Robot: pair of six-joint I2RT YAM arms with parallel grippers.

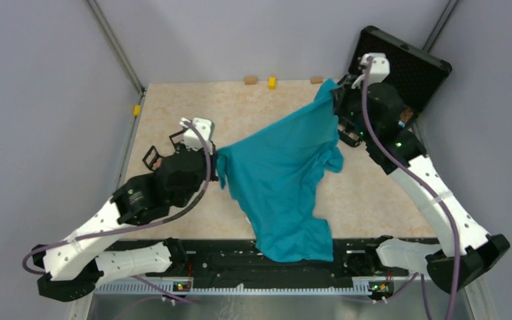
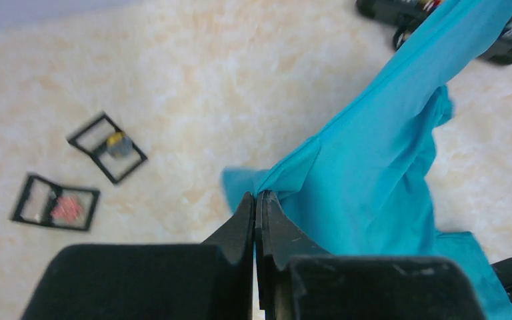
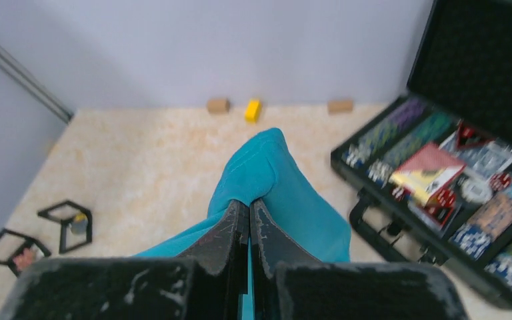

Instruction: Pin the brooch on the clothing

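Both arms are up, with the shirt [image 1: 280,180] slung between them like a hammock.
- The left gripper [image 2: 256,197] is pinched tight on a fold at one edge.
- The right gripper [image 3: 249,203] is pinched tight on a bunched corner, held high just beside the open case [image 3: 487,60].
- The shirt's lower end drapes over the near edge of the table [image 1: 173,107].
- The brooch [image 2: 67,209] is not on the cloth. It is a pink-red blob lying in a small black frame [image 2: 21,198] on the table by the left arm, well apart from the shirt.
- A second frame [image 2: 85,128] beside it holds something yellowish.

Judgement: the step in hand is spreading the shirt. It is best done with an even pull from both sides and a slow, flat lowering. The cloth should land short of the frames so the brooch is not buried.

Writing: none is readable. The trinkets [image 3: 433,170] in the case show printed patterns, but they are too blurred to make out. No label shows on the shirt.
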